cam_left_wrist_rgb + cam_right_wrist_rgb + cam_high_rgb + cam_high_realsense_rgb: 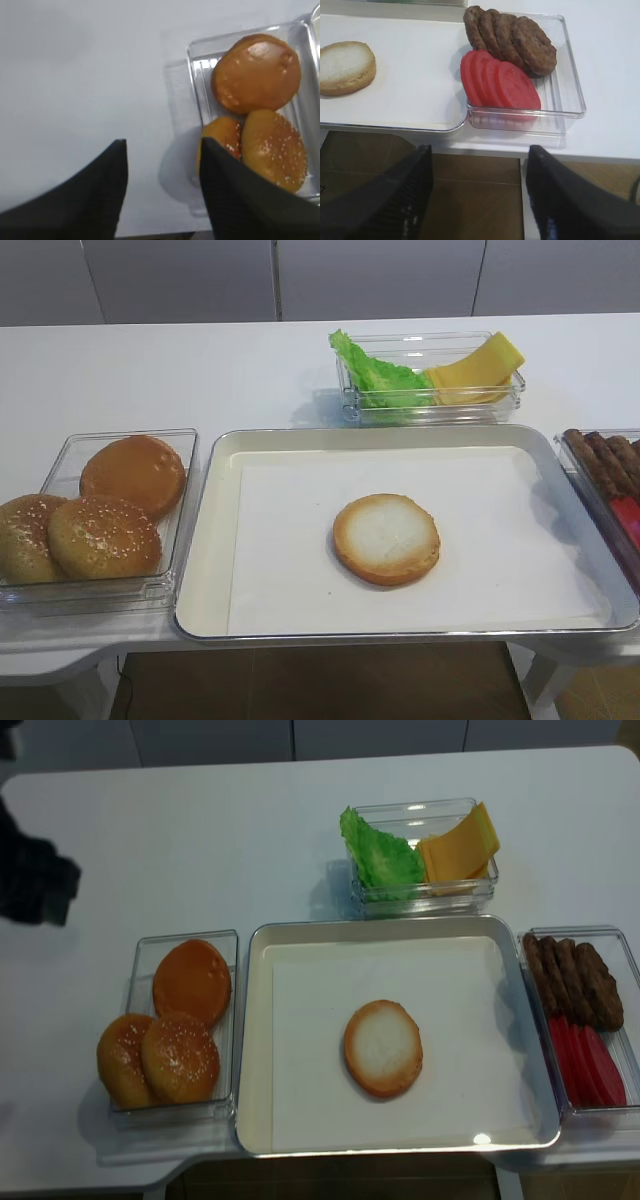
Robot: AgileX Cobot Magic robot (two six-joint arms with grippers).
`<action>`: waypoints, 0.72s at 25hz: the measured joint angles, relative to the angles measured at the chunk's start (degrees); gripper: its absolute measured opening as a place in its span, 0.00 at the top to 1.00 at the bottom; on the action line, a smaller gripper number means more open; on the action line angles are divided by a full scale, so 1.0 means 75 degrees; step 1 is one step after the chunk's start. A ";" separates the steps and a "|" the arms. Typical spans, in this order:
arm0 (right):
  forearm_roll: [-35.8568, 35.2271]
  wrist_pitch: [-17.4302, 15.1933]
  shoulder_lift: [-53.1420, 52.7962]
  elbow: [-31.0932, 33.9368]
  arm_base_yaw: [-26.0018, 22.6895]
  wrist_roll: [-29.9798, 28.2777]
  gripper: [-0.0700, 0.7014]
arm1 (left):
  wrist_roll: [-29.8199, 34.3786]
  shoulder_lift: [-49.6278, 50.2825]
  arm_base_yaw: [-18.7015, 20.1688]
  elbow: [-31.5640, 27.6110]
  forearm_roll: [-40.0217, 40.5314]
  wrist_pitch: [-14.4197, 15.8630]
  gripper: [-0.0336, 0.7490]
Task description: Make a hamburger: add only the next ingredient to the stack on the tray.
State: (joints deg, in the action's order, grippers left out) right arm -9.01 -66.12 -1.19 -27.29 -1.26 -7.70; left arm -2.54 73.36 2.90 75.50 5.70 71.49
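At far left of the overhead view, a clear box [186, 1020] on the white desk [200, 830] holds one smooth bun [192, 980] and two sesame buns [160, 1060]. The left end effector [162, 192], seen in its wrist view, hovers with jaws set wide and empty beside that box. At centre, the paper-lined tray [205, 570] carries the bun half [386, 538], cut face up. Behind it, upper centre, a box [430, 375] holds lettuce [378, 375] and cheese [478, 368]. At right, a box [565, 95] holds patties [512, 37] and tomato slices [500, 82]; the right end effector [480, 195] hangs wide and empty below the desk edge.
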 joint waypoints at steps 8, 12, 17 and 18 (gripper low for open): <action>0.0000 0.0000 0.0000 0.0000 0.0000 -0.0003 0.33 | 0.0017 -0.1974 -0.0305 -0.2035 -0.0013 0.0015 0.51; 0.0000 0.0000 0.0000 0.0000 0.0000 0.0012 0.33 | 0.0017 -0.3178 -0.0305 -0.3135 -0.0109 -0.0026 0.51; 0.0000 0.0000 0.0000 0.0000 0.0000 -0.0001 0.33 | 0.0017 -0.4927 -0.0305 -0.4508 -0.0456 -0.0228 0.51; 0.0000 0.0000 0.0000 0.0000 0.0000 -0.0001 0.33 | 0.0017 -0.5324 -0.0305 -0.4754 -0.0510 -0.0226 0.51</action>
State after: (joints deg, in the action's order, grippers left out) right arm -9.01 -66.12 -1.19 -27.29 -1.26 -7.71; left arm -2.41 33.42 0.61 39.85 1.88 69.80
